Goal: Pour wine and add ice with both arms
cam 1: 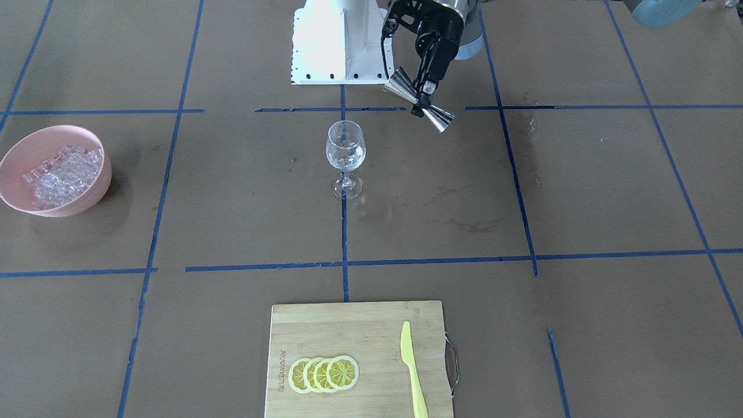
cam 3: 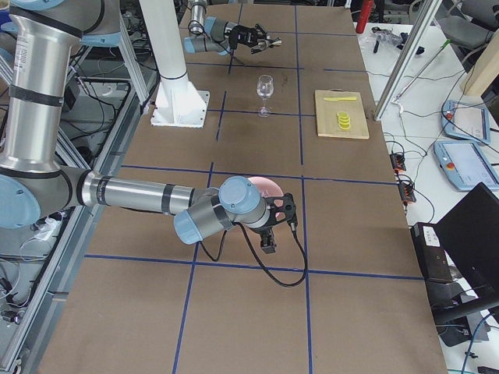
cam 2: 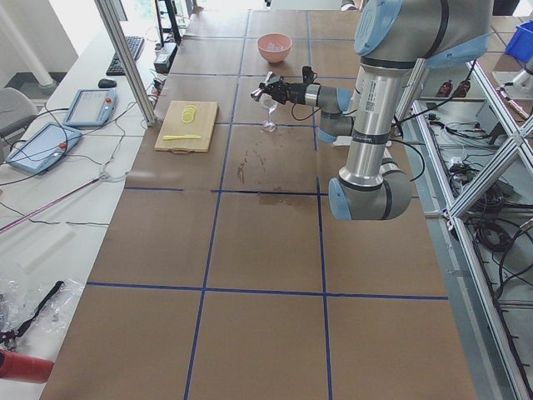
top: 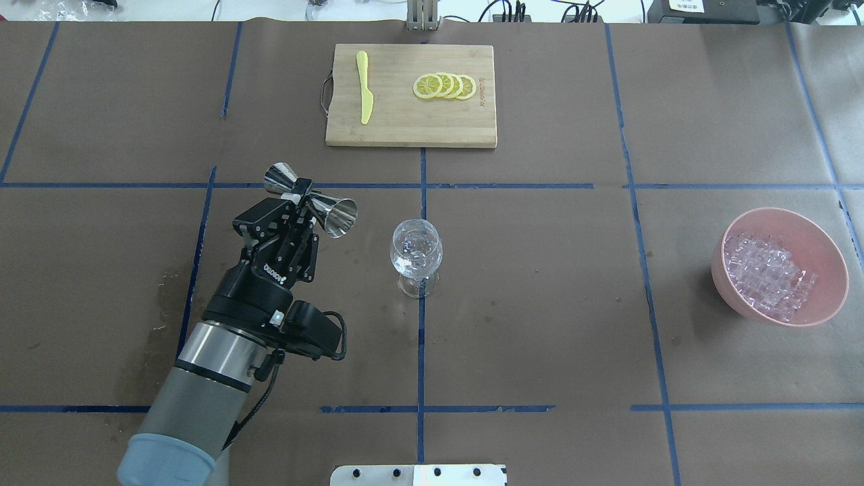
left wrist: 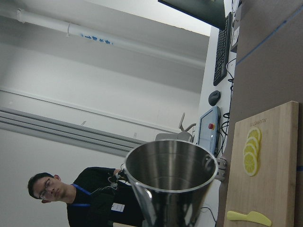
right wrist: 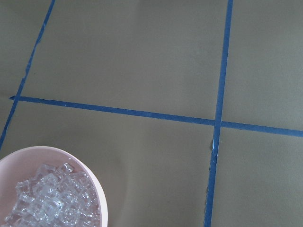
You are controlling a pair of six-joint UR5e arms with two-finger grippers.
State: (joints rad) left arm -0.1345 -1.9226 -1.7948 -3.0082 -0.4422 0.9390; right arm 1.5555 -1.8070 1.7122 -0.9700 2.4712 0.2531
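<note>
The left gripper (top: 307,200) pinches a steel double-cone jigger (top: 335,214) at its waist, with the mouth tipped toward the clear stemmed wine glass (top: 416,253) at four o'clock, seemingly for pouring. Farther off, at the glass's three o'clock, clear ice cubes (top: 766,273) fill a pink bowl (top: 833,270). The right gripper (cam 3: 269,243) hovers near it, likely for ice, and it stands wide open.

Silver-grey arms (top: 202,381), light-blue caps (top: 165,462), black left hand (top: 305,202)

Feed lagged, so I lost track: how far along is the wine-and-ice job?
Pouring looks done or nearly: left gripper holds a steel double-cone jigger tipped beside the clear wine glass. In hand: right gripper near the pink bowl. Left: moving the clear ice cubes heaped there.
</note>
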